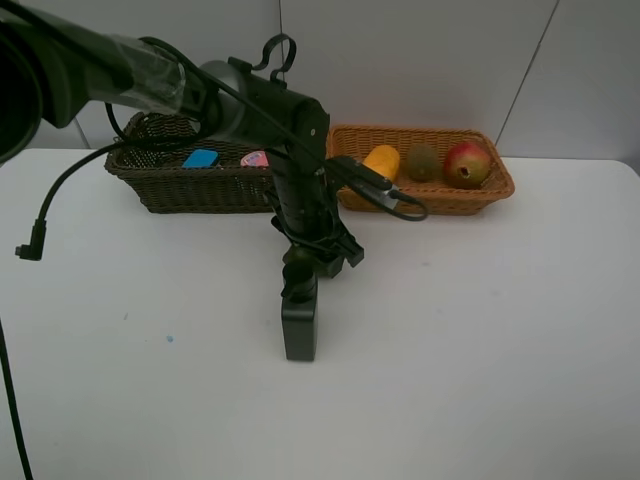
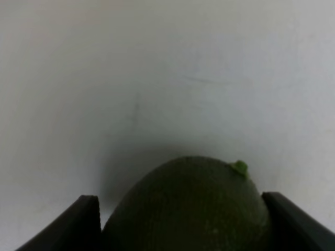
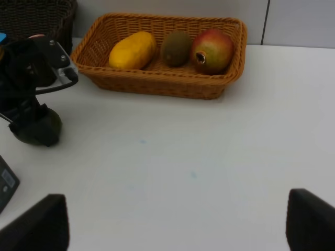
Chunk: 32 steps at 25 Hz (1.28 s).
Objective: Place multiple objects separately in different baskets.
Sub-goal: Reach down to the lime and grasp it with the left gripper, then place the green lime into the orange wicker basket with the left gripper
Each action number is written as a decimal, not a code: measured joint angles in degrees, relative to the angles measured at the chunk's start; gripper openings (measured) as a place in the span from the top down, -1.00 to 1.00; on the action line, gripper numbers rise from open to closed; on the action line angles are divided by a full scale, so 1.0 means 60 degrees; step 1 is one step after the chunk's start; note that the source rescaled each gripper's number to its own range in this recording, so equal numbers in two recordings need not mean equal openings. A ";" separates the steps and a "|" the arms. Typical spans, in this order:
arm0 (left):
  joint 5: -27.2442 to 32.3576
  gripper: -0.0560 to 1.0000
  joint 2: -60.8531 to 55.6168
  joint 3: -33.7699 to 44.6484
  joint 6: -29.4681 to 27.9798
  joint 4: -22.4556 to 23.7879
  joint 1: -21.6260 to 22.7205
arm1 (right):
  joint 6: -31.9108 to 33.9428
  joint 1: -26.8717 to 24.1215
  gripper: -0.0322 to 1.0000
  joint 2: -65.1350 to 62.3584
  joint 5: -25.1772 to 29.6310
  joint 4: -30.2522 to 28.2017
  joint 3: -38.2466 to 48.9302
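My left gripper [image 1: 298, 275] points down at the table's middle and is shut on the green avocado [image 2: 188, 204], which rests on the table; the avocado also shows in the right wrist view [image 3: 39, 128]. A dark bottle [image 1: 300, 330] stands just in front of it. The dark olive-brown basket [image 1: 160, 190] holds the blue eraser [image 1: 201, 158] and a pink item [image 1: 256, 159]. The orange-tan basket [image 1: 440, 200] holds the mango [image 1: 381, 161], the kiwi [image 1: 422, 162] and the pomegranate [image 1: 467, 163]. My right gripper [image 3: 178, 225] is open and empty over bare table. The marker is hidden.
The left arm and its cables [image 1: 385, 190] cross in front of both baskets. A loose cable end [image 1: 32, 245] hangs above the table at the left. The baskets stand side by side along the back wall.
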 joint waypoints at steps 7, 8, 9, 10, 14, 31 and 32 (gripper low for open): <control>0.0273 -0.23 -0.0187 -0.0050 -0.0071 0.0009 0.0000 | 0.0000 0.0000 -1.00 0.0000 0.0000 0.0000 0.0000; 0.0371 -0.23 -0.0250 -0.0102 -0.0071 0.0009 0.0000 | 0.0000 0.0000 -1.00 0.0000 0.0000 0.0000 0.0000; 0.0503 -0.23 -0.0305 -0.0208 -0.0075 0.0009 0.0000 | 0.0000 0.0000 -1.00 0.0000 0.0000 -0.0054 0.0000; 0.0628 -0.23 -0.0348 -0.0340 -0.0084 0.0009 0.0000 | 0.0000 0.0000 -1.00 0.0000 0.0000 -0.0054 0.0000; 0.1316 -0.23 -0.0429 -0.1117 -0.0088 0.0009 0.0000 | 0.0000 0.0000 -1.00 0.0000 0.0000 0.0000 0.0000; -0.0287 -0.23 -0.0423 -0.3169 -0.0088 0.0009 -0.0334 | 0.0000 0.0000 -1.00 0.0000 0.0000 0.0000 0.0000; -0.0600 -0.23 -0.0391 -0.3169 -0.0088 0.0009 -0.0334 | 0.0000 0.0000 -1.00 0.0000 0.0000 -0.0054 0.0000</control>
